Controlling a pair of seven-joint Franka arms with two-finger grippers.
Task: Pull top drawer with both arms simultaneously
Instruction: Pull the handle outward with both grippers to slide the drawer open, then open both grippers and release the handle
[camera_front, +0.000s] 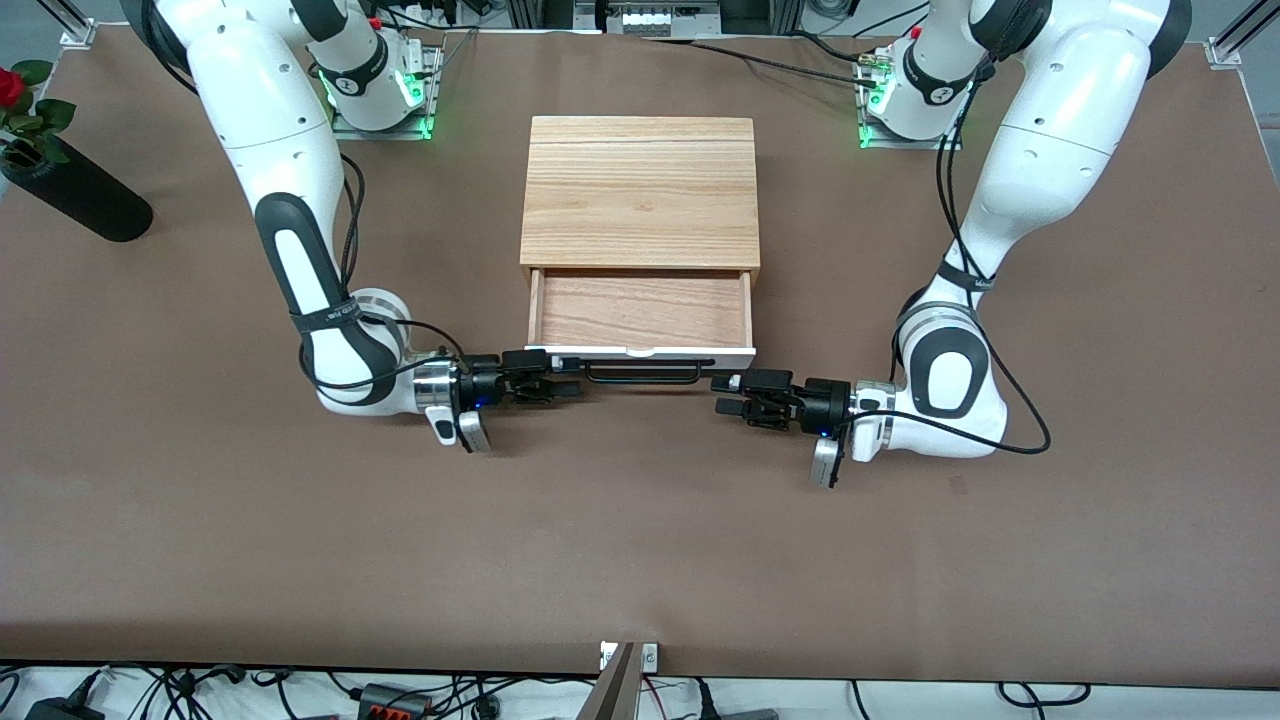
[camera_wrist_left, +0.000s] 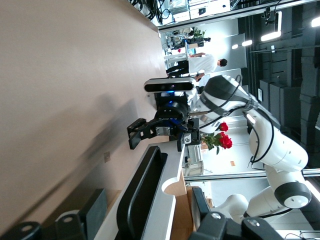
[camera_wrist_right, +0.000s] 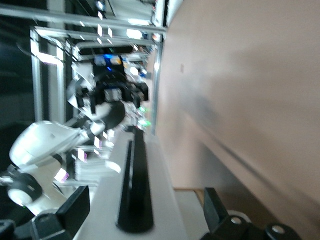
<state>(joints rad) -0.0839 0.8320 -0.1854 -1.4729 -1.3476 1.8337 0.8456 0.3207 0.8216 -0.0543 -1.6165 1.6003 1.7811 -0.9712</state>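
With top drawer (camera_front: 640, 310) pulled open, handle (camera_front: 641, 373) runs arm-to-arm.

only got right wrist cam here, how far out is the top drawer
Observer: The front view shows the top drawer pulled well out of the wooden cabinet, with its bare wood floor exposed and nothing in it.
Operator: is the left one gripping the handle
Observer: No. The left gripper is open, just off the end of the black bar handle toward the left arm's end of the table. Its fingers are spread wide in its wrist view. The right gripper is open too, at the handle's other end.
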